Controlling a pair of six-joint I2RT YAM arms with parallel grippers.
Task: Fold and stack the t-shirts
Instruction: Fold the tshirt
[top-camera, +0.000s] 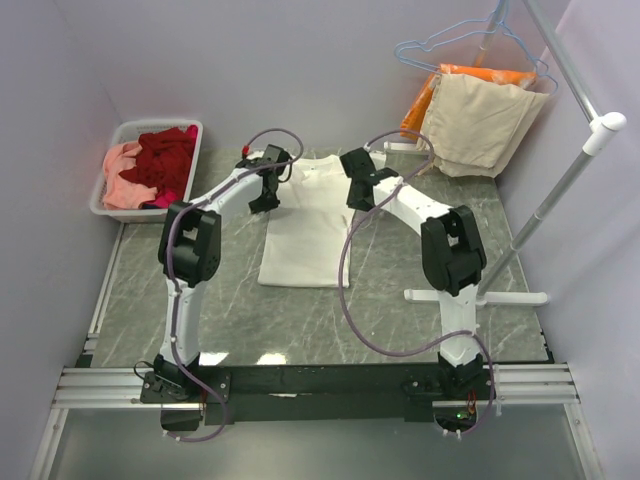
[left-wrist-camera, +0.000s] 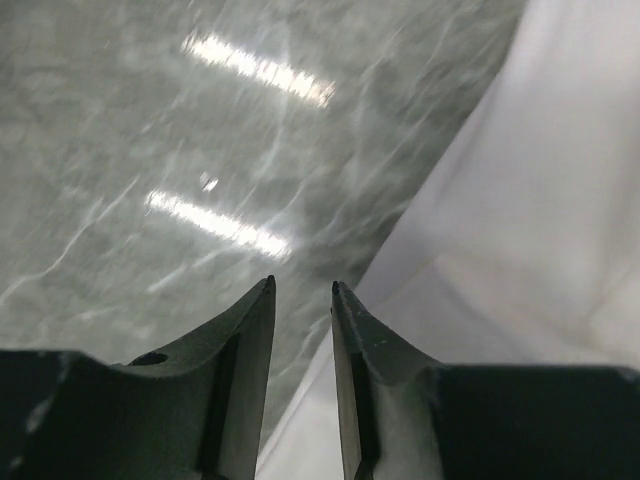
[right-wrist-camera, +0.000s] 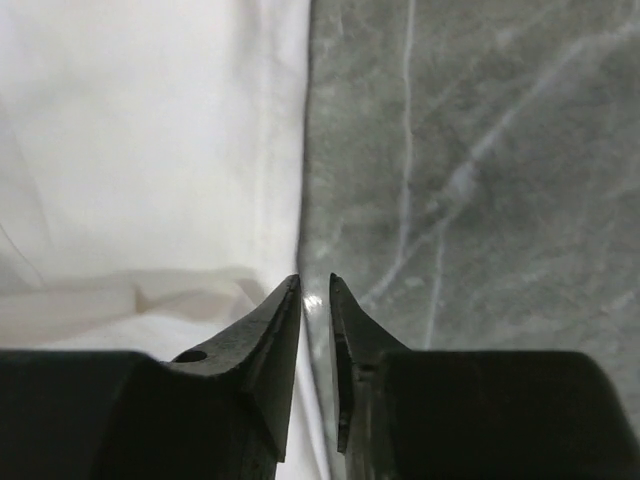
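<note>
A white t-shirt (top-camera: 305, 225) lies partly folded in the middle of the table. My left gripper (top-camera: 265, 197) hovers at its upper left edge and my right gripper (top-camera: 360, 195) at its upper right edge. In the left wrist view the left gripper (left-wrist-camera: 301, 285) is slightly open and straddles the shirt's (left-wrist-camera: 540, 200) edge. In the right wrist view the right gripper (right-wrist-camera: 315, 280) shows only a narrow gap, right over the shirt's (right-wrist-camera: 150, 150) hem. A dark red t-shirt (top-camera: 165, 155) and a salmon pink one (top-camera: 120, 185) lie bunched in the basket.
The white basket (top-camera: 110, 208) stands at the back left corner. A beige cloth (top-camera: 480, 125) and an orange cloth (top-camera: 480, 73) hang from hangers at the back right. The clothes rack's pole (top-camera: 560, 190) and foot (top-camera: 475, 297) stand on the right. Grey marble table (top-camera: 300, 320).
</note>
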